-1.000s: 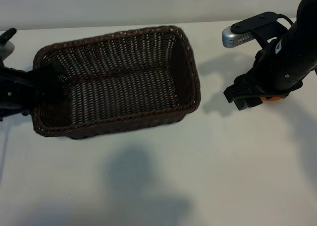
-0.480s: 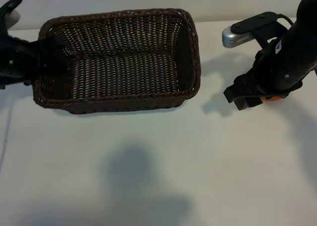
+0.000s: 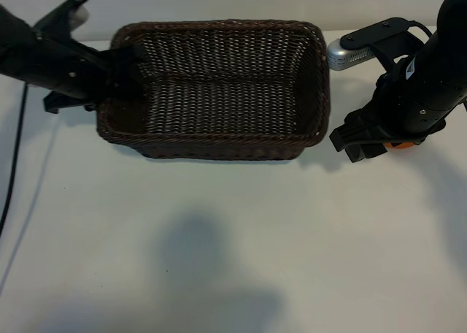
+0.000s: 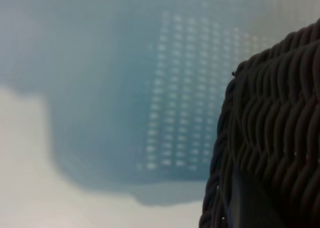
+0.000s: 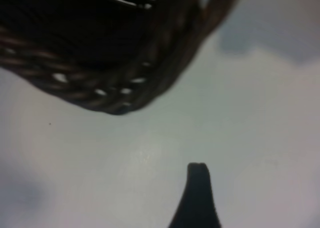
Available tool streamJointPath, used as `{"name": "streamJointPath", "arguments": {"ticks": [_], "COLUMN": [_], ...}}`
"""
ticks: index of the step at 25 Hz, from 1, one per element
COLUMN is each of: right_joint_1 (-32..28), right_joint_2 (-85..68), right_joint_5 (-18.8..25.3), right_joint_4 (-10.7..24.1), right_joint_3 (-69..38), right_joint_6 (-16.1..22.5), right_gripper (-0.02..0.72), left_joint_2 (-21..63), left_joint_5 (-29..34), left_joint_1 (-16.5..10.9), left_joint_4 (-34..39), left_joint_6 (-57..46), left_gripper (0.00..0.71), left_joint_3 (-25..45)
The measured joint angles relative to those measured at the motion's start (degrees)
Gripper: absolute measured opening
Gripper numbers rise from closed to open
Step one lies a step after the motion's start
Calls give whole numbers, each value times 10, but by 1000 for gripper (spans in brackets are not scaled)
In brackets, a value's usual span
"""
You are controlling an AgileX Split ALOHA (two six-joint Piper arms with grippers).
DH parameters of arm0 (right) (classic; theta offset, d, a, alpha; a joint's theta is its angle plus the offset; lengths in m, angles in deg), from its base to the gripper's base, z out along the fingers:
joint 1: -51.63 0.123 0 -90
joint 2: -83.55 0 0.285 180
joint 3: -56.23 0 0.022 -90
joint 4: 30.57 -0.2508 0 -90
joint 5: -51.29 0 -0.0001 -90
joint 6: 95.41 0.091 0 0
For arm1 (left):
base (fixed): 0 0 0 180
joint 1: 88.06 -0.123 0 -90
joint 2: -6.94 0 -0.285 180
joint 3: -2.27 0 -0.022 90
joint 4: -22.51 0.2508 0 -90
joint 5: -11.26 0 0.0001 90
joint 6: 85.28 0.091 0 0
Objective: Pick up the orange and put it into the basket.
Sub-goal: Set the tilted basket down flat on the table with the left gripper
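So the left gripper (image 3: 117, 74) is clamping the basket (image 3: 219, 139) by its end wall, while the right gripper (image 3: 365, 144) is hanging wide open, the orange (image 3: 400, 145) peeking out right beside its jaws.

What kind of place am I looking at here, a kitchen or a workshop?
More likely a robot test bench: a bare white table with two black robot arms, each carrying a small camera, and just a wicker basket and an orange as props.

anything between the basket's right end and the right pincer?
Nothing: only a narrow strip of bare white table separates the basket from the right pincer, which sits over the orange. Exterior view shows it.
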Motion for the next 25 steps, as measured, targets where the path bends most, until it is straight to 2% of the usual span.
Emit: {"name": "streamJointPath", "arguments": {"ticks": [10,25], "right_joint_1": [0,0], "right_joint_2": [0,0], "right_joint_5": [0,1], "right_joint_4": [0,0], "right_joint_3": [0,0], "right_joint_6": [0,0], "right_gripper": [560,560], "left_joint_2": [-62,-73], "left_joint_5": [-17,-13], "left_joint_1": [15,16], "left_joint_4": [1,28], "left_joint_6": [-11,-22], "left_gripper": [262,262], "left_joint_3": [-12,-13]}}
